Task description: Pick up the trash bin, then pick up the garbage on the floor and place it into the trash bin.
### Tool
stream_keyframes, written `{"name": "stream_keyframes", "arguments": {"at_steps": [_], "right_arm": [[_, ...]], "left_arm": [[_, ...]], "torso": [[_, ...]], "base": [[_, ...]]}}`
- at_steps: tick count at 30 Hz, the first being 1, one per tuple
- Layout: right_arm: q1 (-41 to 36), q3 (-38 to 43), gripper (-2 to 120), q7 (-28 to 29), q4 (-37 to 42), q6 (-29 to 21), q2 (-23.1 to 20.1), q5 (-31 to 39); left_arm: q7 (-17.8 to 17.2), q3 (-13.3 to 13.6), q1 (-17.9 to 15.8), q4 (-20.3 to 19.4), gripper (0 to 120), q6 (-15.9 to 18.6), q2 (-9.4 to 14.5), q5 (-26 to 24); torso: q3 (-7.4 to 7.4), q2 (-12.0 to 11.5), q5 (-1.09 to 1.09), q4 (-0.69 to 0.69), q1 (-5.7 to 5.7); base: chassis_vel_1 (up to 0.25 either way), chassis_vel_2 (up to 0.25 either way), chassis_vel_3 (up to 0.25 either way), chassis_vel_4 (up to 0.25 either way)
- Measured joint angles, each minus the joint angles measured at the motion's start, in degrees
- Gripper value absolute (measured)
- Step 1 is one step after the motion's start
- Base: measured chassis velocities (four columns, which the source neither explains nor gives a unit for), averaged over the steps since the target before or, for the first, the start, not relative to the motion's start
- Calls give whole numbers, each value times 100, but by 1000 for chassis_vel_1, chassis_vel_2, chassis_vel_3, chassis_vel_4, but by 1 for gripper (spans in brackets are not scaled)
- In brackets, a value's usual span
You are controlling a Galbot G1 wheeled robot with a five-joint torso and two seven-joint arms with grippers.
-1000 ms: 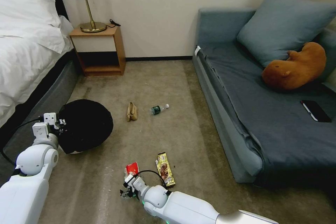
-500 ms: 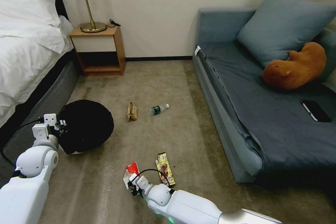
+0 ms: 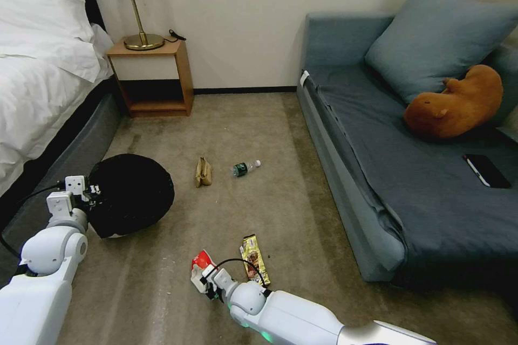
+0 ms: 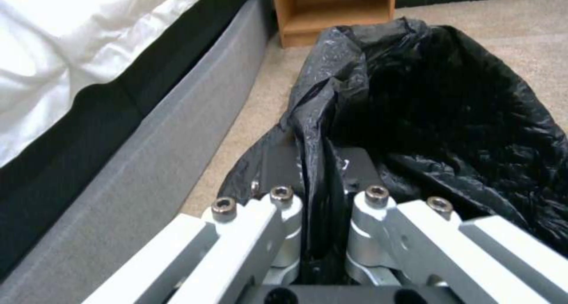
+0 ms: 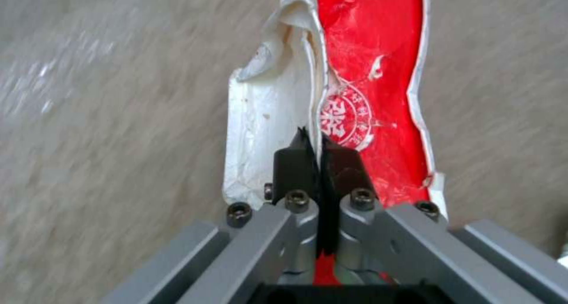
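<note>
- Right gripper has its jaws closed on the lower edge of the red snack wrapper, low over the floor just in front of the robot.
- Left gripper is clamped on a fold of the black bag at the rim of the trash bin, which sits near the bed.
- Risk, as a judgement: the pinch on the wrapper is only at a thin edge (most of the sheet hangs free), so a quick swing could let it slip out or tear.
- Likewise the left grip seems to be on bag plastic; if the rim is not caught too, the liner could pull out of the bin.
- Nothing can be made out inside the bin; its interior reads as dark plastic.
- Yellow-brown wrapper lies just beside the right arm; the paper bag and the bottle lie farther out, near each other.
</note>
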Motion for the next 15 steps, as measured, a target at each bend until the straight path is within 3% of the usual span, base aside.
{"name": "stream_keyframes", "arguments": {"at_steps": [15], "right_arm": [[576, 874, 0, 37, 1177, -20, -407, -83]], "left_arm": [[168, 111, 4, -128, 5, -88, 116, -76]], "torso": [[0, 0, 0, 0, 0]], "base": [[0, 0, 0, 0]]}}
